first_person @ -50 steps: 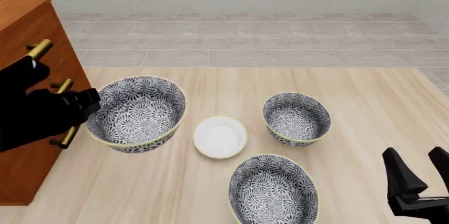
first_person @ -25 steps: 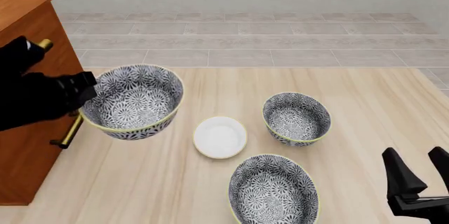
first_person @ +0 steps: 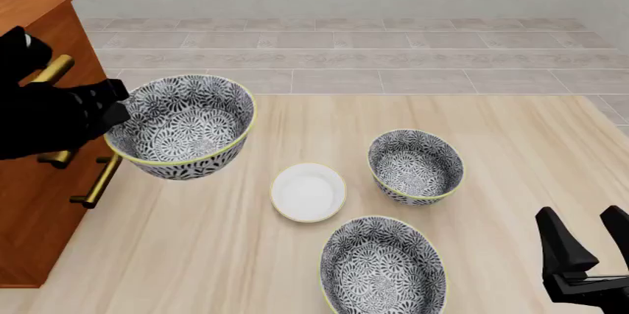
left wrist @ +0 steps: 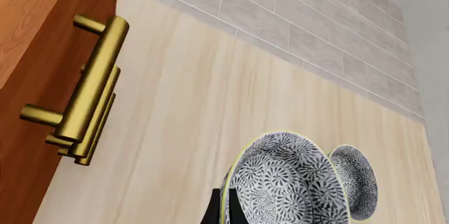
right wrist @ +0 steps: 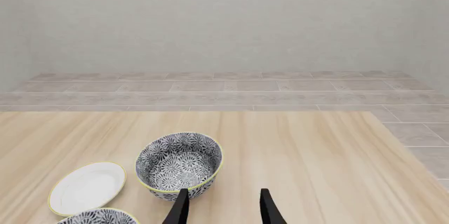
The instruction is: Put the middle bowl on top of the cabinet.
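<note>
The middle bowl (first_person: 182, 126), wide and deep with a grey-and-white floral pattern and a yellow-green rim, hangs in the air above the table's left side. My left gripper (first_person: 115, 110) is shut on its left rim. In the left wrist view the bowl (left wrist: 281, 184) fills the lower part, with one dark finger (left wrist: 218, 211) against its rim. The reddish-brown cabinet (first_person: 34, 181) stands just left of the bowl, with brass handles (left wrist: 91, 92); its top is still above the bowl. My right gripper (first_person: 590, 244) stands open and empty at the table's near right corner.
A small white dish (first_person: 308, 192) lies mid-table. A darker patterned bowl (first_person: 416, 165) sits to its right, also in the right wrist view (right wrist: 180, 163). Another patterned bowl (first_person: 384, 266) sits at the front edge. A grey tiled floor lies beyond the table.
My left gripper has lifted the middle bowl off the table, upward and slightly left toward the cabinet. The right arm has not moved.
</note>
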### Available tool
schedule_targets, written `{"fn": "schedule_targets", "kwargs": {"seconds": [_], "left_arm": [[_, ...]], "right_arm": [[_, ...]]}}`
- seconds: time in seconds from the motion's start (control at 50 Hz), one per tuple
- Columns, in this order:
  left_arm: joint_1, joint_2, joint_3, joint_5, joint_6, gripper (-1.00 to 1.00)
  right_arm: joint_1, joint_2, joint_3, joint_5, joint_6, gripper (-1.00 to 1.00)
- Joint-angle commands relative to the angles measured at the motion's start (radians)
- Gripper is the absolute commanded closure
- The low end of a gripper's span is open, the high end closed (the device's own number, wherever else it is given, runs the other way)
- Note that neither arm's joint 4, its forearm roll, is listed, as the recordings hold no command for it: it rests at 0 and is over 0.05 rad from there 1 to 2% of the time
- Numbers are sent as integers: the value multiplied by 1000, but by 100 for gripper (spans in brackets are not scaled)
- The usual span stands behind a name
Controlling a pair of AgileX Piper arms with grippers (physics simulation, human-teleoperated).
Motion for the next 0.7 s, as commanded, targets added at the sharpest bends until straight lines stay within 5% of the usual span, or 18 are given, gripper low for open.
{"fn": "schedule_targets", "kwargs": {"seconds": [0.02, 0.7], "left_arm": [[3, 6, -37, 15, -11, 100], [114, 56, -252, 121, 0, 100]], "right_arm": [[-1, -3, 0, 4, 1, -100], [-4, -2, 1, 0, 3, -100]]}}
